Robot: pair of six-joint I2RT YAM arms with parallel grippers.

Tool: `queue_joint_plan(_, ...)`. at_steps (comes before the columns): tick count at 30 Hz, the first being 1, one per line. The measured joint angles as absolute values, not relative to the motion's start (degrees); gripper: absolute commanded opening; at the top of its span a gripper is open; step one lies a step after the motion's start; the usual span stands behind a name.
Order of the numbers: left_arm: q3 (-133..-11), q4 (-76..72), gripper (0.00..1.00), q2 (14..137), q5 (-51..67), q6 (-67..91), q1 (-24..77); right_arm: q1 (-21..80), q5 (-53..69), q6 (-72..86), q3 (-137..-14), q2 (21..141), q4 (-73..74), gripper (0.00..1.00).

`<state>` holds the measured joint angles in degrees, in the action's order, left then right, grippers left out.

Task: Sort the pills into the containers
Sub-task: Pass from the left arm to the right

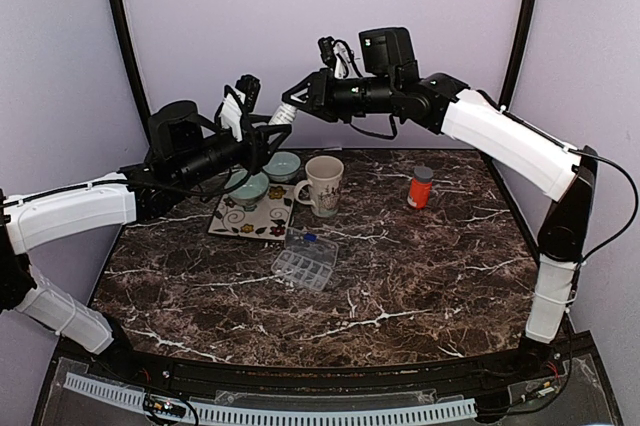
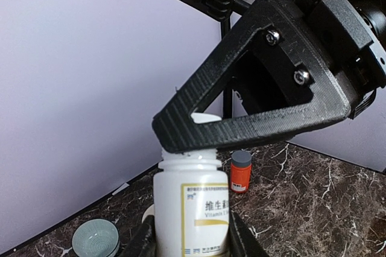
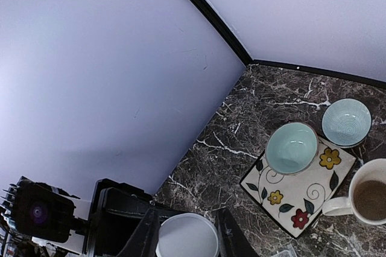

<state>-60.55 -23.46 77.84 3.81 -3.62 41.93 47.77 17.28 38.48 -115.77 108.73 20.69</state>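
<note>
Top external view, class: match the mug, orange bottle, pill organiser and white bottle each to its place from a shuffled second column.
1 mug
2 orange bottle
3 pill organiser
4 white bottle

A held up in the air
B standing alone at the far right
C lying nearest the front
D just right of the floral tile

Pairs: 1-D, 2-B, 3-C, 4-A

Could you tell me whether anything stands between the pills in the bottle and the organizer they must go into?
Yes: the cap appears on the bottle, which the left gripper holds up. The right gripper has its jaws shut on that cap. Otherwise nothing visible lies between bottle and organizer.
</note>
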Motion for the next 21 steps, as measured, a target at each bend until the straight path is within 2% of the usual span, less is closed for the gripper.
queue_joint_plan(14, -60.2, -23.42, 0.43, 77.23, 4.6, -1.48, 42.02, 47.99, 17.28, 38.48, -115.83, 108.73, 20.69, 0.01)
queue_joint_plan(21, -60.6, -30.68, 0.47, 74.0, 6.59, -0.62, 42.02, 49.28, 18.33, 38.19, -114.83, 109.73, 27.66, 0.01)
